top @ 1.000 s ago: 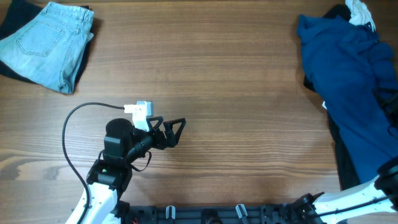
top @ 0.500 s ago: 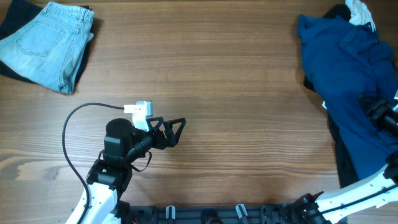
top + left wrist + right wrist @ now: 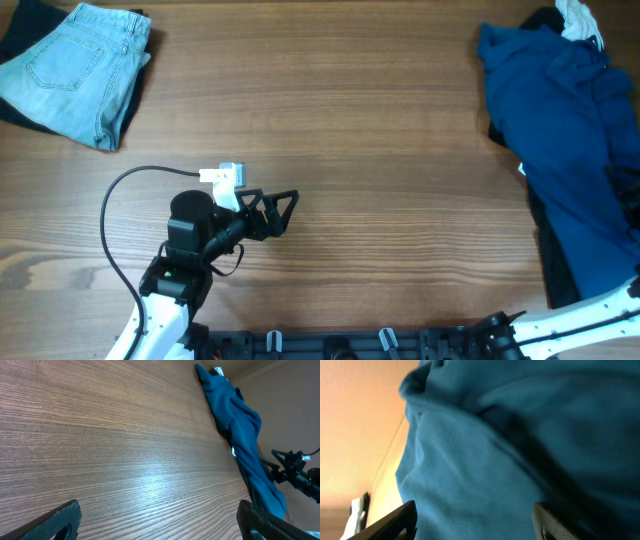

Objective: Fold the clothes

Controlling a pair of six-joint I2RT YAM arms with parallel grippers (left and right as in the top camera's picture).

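Shirt: a large teal-blue shirt (image 3: 560,140) lies crumpled along the right edge of the worktop (image 3: 350,120), running from the far right corner toward the near edge.
Shirt, cut off: the overhead view crops its right side, so its full outline and sleeves cannot be traced.
Under the shirt: strips of black cloth (image 3: 548,262) show along its left border; what they belong to is hidden.
Far right corner: a white garment (image 3: 576,12) pokes out above the shirt, mostly covered and cropped.
Right claw: (image 3: 474,510) released, its two dark fingers apart at the bottom corners of the right wrist view. Blurred teal fabric fills most of the view, and I cannot tell whether the tips touch it.
Right arm: only a white link (image 3: 580,315) shows at the near right corner in the overhead view; the claw itself is not clear there.
Left claw: (image 3: 285,210) released, jaws wide, over bare wood just left of the middle, well apart from the shirt.
Jeans: pale-blue denim jeans (image 3: 75,70) sit folded at the far left corner on dark cloth, partly cropped; the seams and a back pocket are visible.
Textures: the shirt is soft, plain and deeply wrinkled, and the worktop is brown wood with fine straight grain and a dull sheen.
Cable: a thin black cable (image 3: 108,215) loops beside the left arm.
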